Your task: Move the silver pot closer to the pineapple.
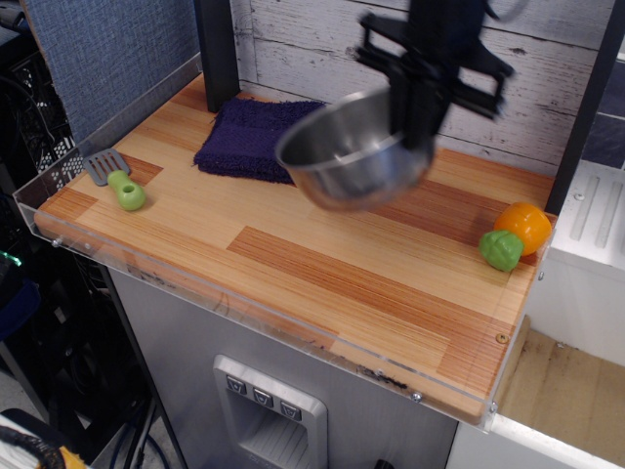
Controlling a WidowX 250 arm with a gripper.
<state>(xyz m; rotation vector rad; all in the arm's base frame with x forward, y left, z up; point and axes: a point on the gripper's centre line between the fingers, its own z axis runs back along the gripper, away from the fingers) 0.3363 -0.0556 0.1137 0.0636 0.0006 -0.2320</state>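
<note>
The purple cloth [256, 140] lies at the back left, and right of it the silver pot [354, 159] hangs tilted above the wooden tabletop [322, 254], its far rim pinched in the closed jaws of the gripper [418, 115]. The pineapple [516, 235] sits well apart at the right edge. To do this well, carry the pot level toward the right, then lower it just beside the fruit without knocking it off the edge.

Wooden countertop [322, 264] of striped planks, edged at front and left by a clear acrylic guard [195, 283]. Dark purple knitted cloth [249, 137] lies flat near the rear left. Grey spatula with green handle [115, 178] rests at the left edge, well apart from the cloth (handle pointing toward the front). Whitewashed plank wall [322, 49] forms the backdrop; a blue fabric panel [107, 49] stands at left.
</note>
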